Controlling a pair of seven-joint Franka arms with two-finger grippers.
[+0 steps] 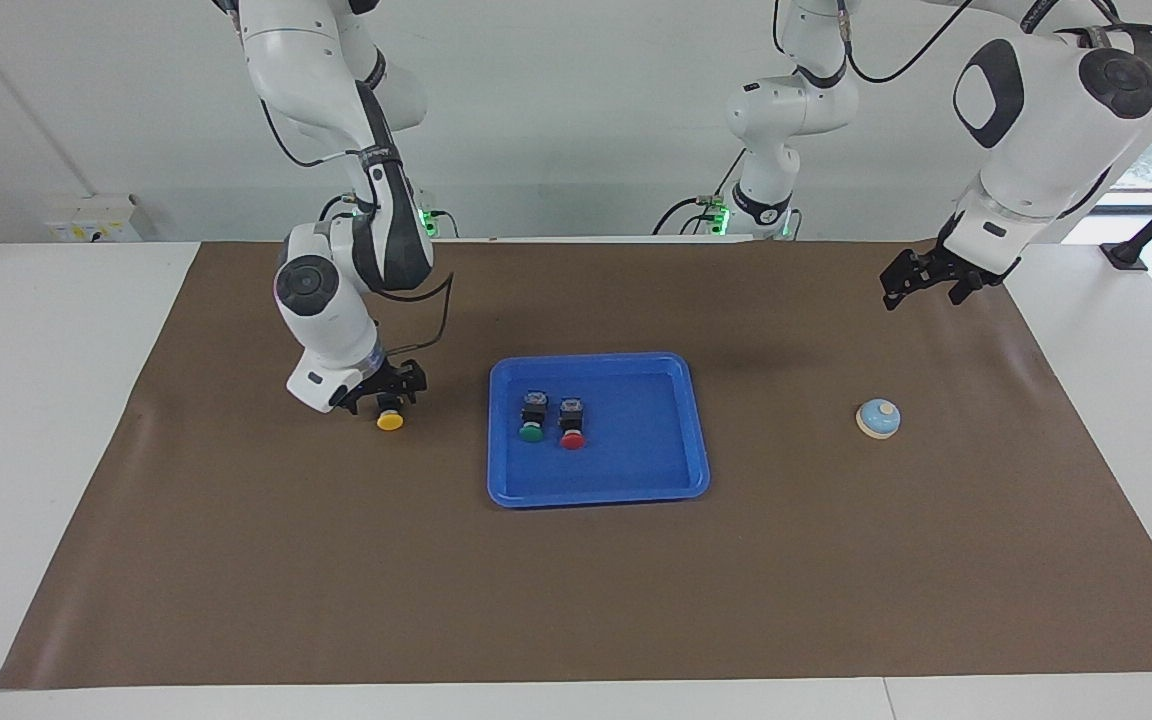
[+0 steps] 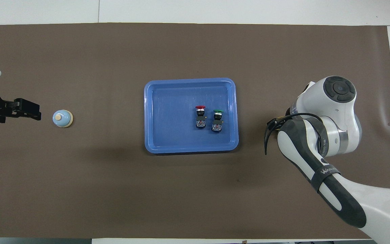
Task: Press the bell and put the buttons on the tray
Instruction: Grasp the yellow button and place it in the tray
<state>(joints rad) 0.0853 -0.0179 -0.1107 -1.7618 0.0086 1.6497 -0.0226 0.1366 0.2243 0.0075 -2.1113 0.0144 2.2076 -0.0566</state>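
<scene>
Right gripper (image 1: 388, 390) sits low over the yellow button (image 1: 391, 417) — fingers spread either side of its black body, not yet clamped. We find the tray (image 1: 696, 430) just beside it, toward the left arm's end; the left gripper (image 1: 921, 280) waits open.

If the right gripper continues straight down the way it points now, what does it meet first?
Most likely the yellow button: the right gripper hangs just over its black body, on the brown mat beside the tray. Whether they already touch is unclear.

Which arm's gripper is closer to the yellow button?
The right one. The right gripper is down at the yellow button on the mat beside the tray. The left gripper waits up in the air at the left arm's end, near the bell.
</scene>
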